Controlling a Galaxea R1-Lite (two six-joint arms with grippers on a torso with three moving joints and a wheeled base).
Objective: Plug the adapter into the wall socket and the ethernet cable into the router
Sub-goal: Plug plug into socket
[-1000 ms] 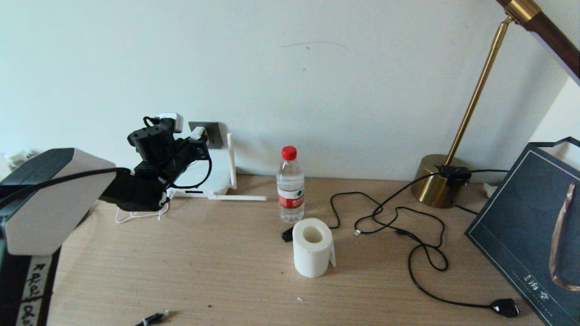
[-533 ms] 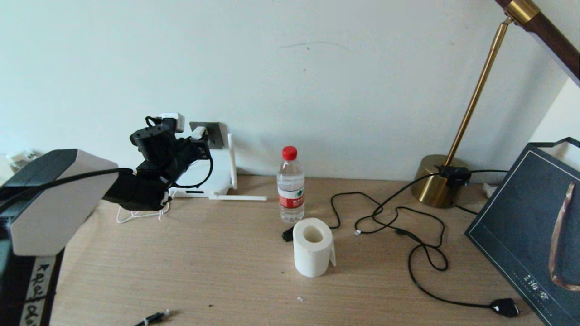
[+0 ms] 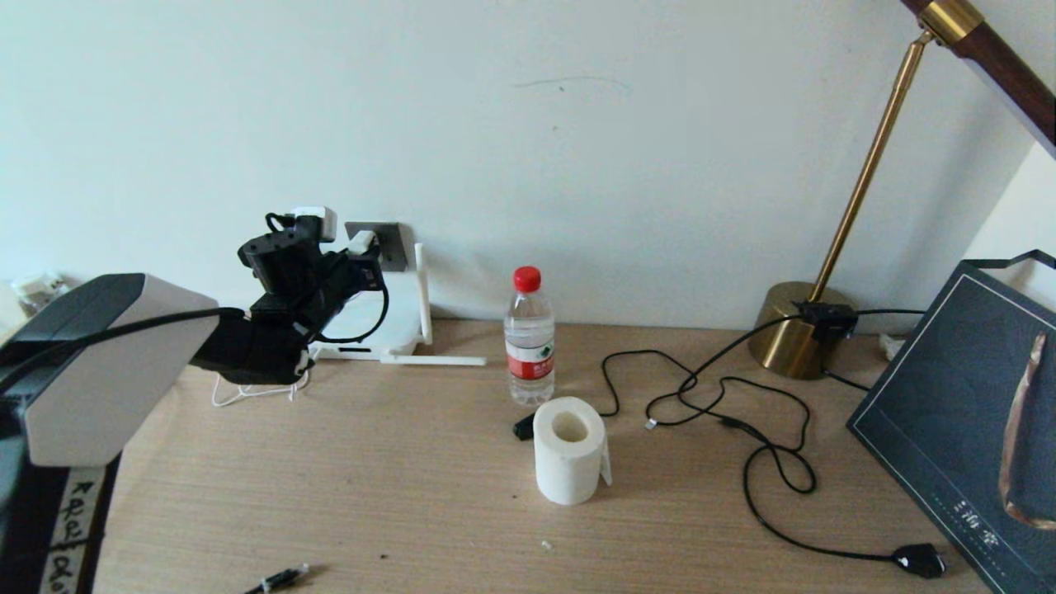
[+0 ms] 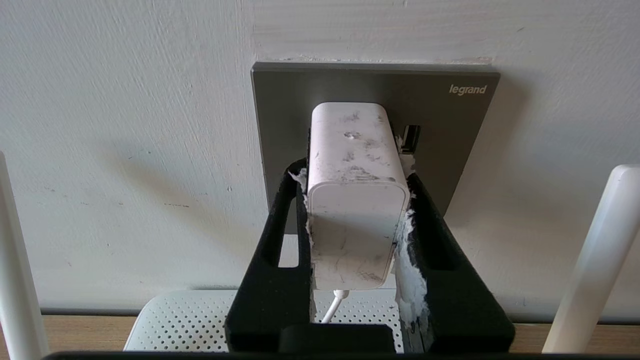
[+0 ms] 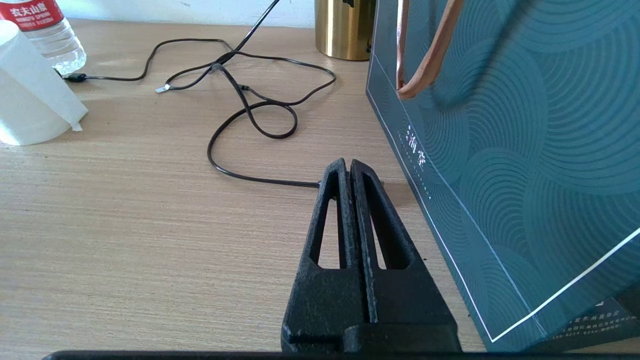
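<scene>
Adapter: the white adapter (image 4: pixel 355 200) sat against the grey socket (image 4: pixel 450 130), its far end at the plate; whether its pins were fully in could not be told. In the head view it (image 3: pixel 360 242) showed as a small white block at the socket (image 3: pixel 394 239).
Cord: a thin white cord (image 4: pixel 334 307) left the adapter's near end; loops of it lay on the desk below the arm (image 3: pixel 247 394).
Left gripper: the left gripper (image 4: pixel 356 165) clasped the adapter, one black finger pressed to each side, with white scuffing along the pads. In the head view it (image 3: pixel 363 252) was raised at the wall, above the router.
Socket: it was mounted on the white wall just above the desk, with a brand name in one corner of the plate.
Router: the white router (image 3: pixel 388 318) lay on the desk against the wall under the socket, one antenna upright, another lying flat on the desk.
Ethernet cable: its black end with a clear plug lay at the desk's front edge, left of the roll.
Right gripper: the right gripper (image 5: pixel 349 167) hung low over the desk beside the bag, fingers pressed together and empty.
Nearby: a bottle (image 3: pixel 528 338), a paper roll (image 3: pixel 568 450), a brass lamp (image 3: pixel 796 334) and a dark bag (image 3: pixel 965 412).
</scene>
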